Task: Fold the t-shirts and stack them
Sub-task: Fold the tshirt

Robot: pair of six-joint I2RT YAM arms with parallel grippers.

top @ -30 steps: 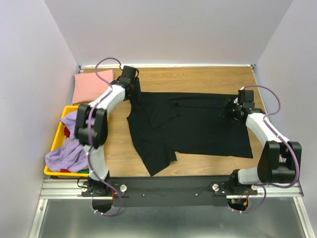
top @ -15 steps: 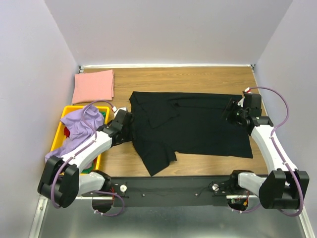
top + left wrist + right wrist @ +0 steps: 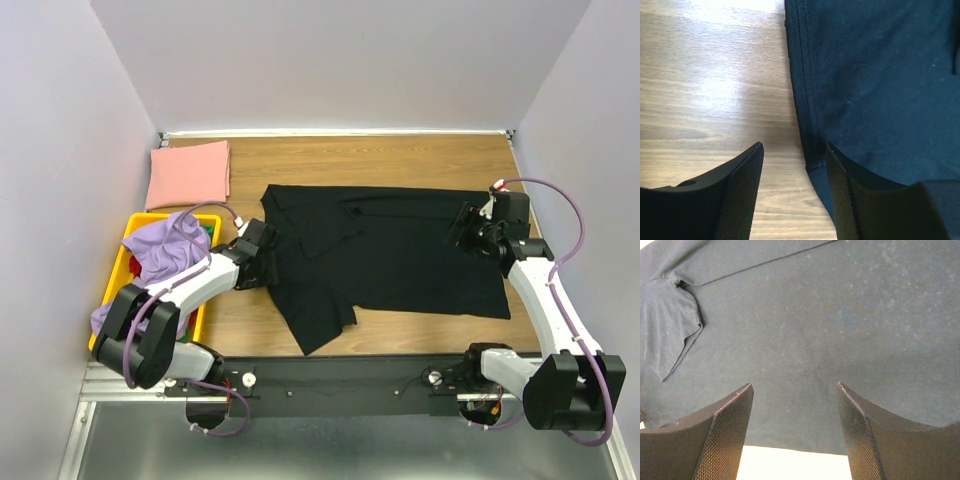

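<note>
**Left wrist view.** The fingers of the left gripper stood apart with nothing clamped between them. The stitched hem of the black t-shirt ran down through the gap, close to the finger on the picture's right. Bare table filled the rest of the gap. Whether the tips touched the wood could not be told.

**Right wrist view.** The fingers of the right gripper were spread wide above flat black cloth, holding nothing. A short sleeve lay turned in over the shirt body.

**Top view.**
- The black t-shirt lay spread across the middle of the table, with its near-left part skewed into a loose flap.
- The left gripper sat at the shirt's left edge, and the right gripper was over its right part.
- The pink t-shirt lay folded in the far-left corner.
- The lavender t-shirt spilled out of the yellow crate at the near left.

**Handling, judged.**
- The cloth looked light and limp, with no stiffness of its own, so a lifted part would likely sag and drag the rest over the wood.
- The best hold seemed to be the hemmed edge or a corner, where the doubled cloth gives the fingers something to bite on.
- Two grips well apart along one edge should keep a fold line straight.
- One finger would have to slide under the edge.
- Near the turned-in sleeve, a pinch could catch two layers at once.
</note>
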